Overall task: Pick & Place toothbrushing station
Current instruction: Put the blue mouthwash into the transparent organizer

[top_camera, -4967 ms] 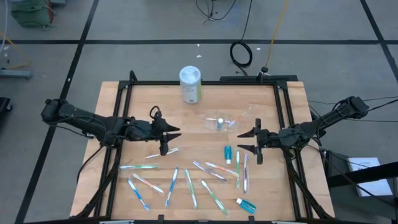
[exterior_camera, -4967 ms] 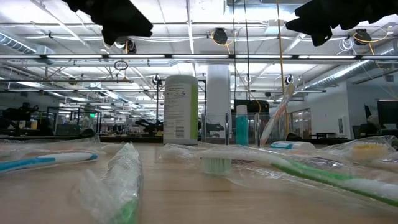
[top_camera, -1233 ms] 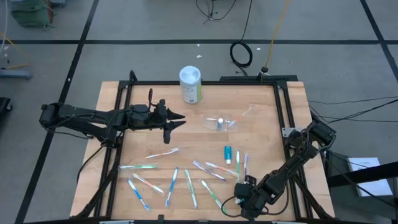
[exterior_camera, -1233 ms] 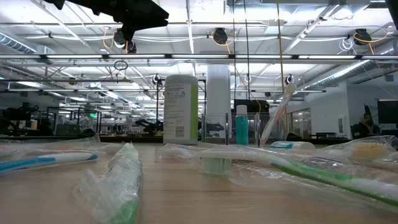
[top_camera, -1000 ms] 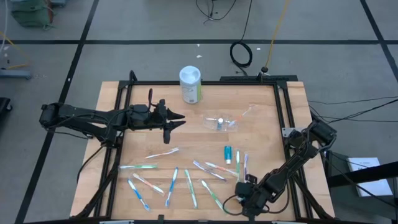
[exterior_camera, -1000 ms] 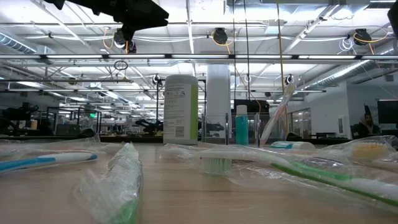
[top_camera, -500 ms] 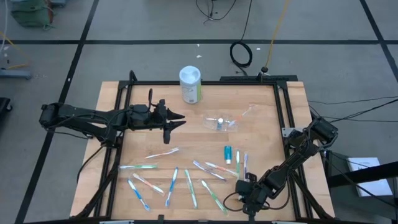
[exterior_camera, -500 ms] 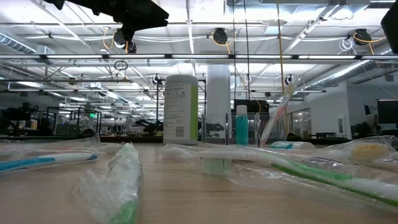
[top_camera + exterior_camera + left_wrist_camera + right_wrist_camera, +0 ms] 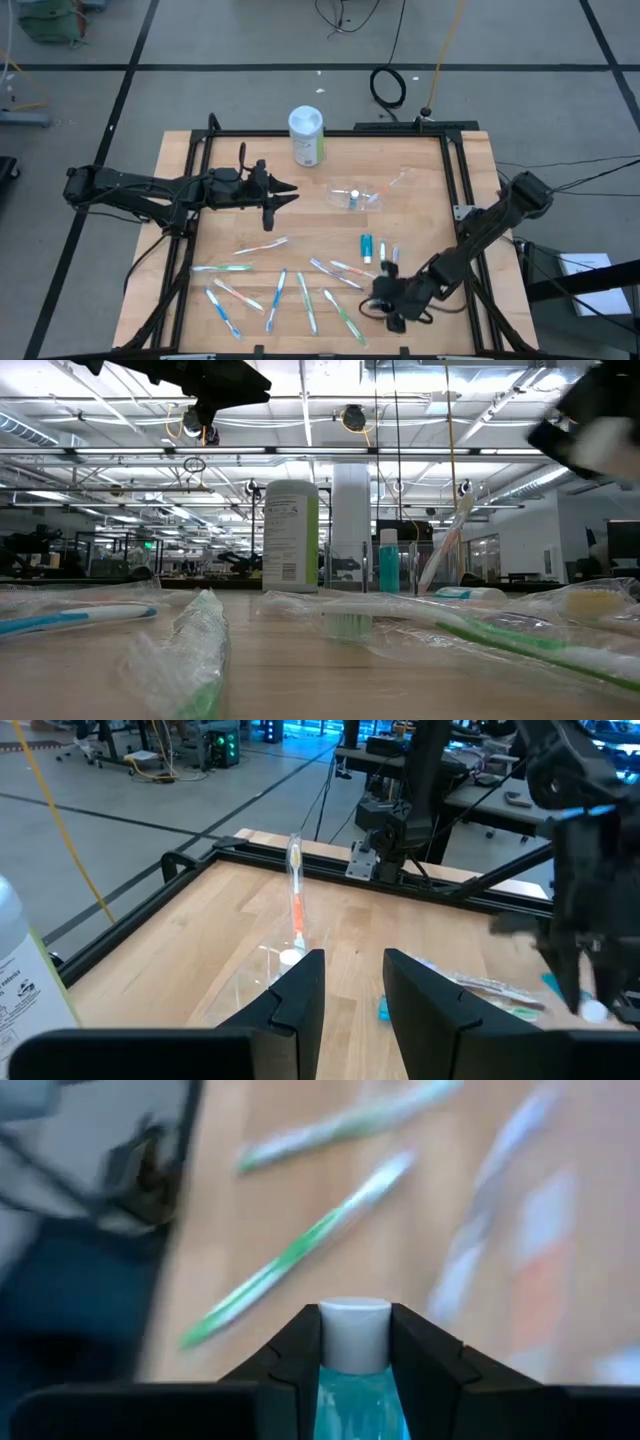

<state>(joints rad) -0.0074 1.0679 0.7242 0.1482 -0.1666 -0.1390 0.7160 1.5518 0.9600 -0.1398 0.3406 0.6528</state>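
While the left arm waits above the middle-left of the wooden table (image 9: 230,300), the right gripper (image 9: 355,1342) holds a small teal toothpaste tube (image 9: 354,1365) with a white cap, its two dark fingers (image 9: 295,1355) pressed against the tube's sides in the right wrist view. Seen from above, that right gripper (image 9: 390,305) hangs over the table's near right part, just beside the loose toothbrushes.

The left gripper (image 9: 270,198) sits apart from every item, its fingers (image 9: 300,1000) standing a narrow gap apart with nothing between them.

The small clear plastic cup (image 9: 352,196) stands near the table's middle, toward the far side, with a toothpaste tube inside it. A pink toothbrush (image 9: 296,885) leans upright in it, as the left wrist view shows; in the low view the same brush (image 9: 447,545) tilts to the right.

Wrapped toothbrushes lie scattered flat along the near half of the table: a green one (image 9: 222,268), a blue one (image 9: 223,311), another blue one (image 9: 276,300) and a green one (image 9: 345,316) among them. One more teal tube (image 9: 367,247) lies just to the right of the middle.

A white-lidded, green-labelled canister (image 9: 306,136) stands upright at the far edge of the table, well apart from both grippers.
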